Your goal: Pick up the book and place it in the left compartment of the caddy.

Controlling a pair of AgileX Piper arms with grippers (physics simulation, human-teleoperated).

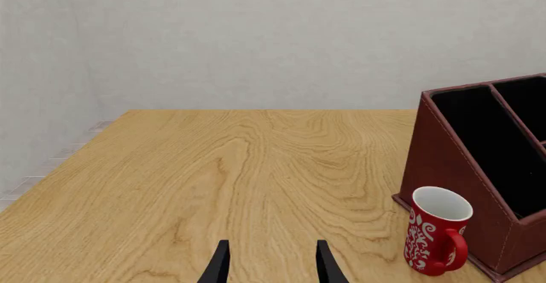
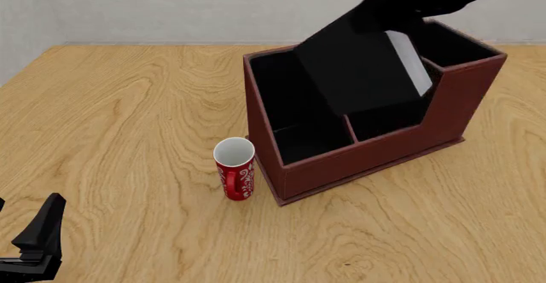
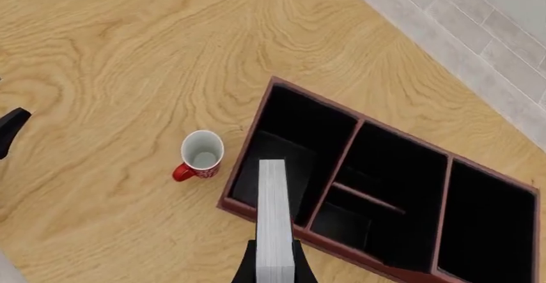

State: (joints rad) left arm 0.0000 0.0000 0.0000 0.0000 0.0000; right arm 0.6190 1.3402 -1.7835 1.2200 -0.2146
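Book (image 2: 362,72) found held in the right tool (image 3: 275,257), fingers pressed against both covers, suspended tilted above the caddy (image 2: 375,158) and over its left compartment (image 3: 290,155), clear of the desk (image 2: 128,117). Left tool (image 1: 271,264) noted low near the desk's near edge, well apart from the caddy, fingers spread with nothing between them. Red mug (image 2: 235,168) observed upright just beside the caddy's left wall.
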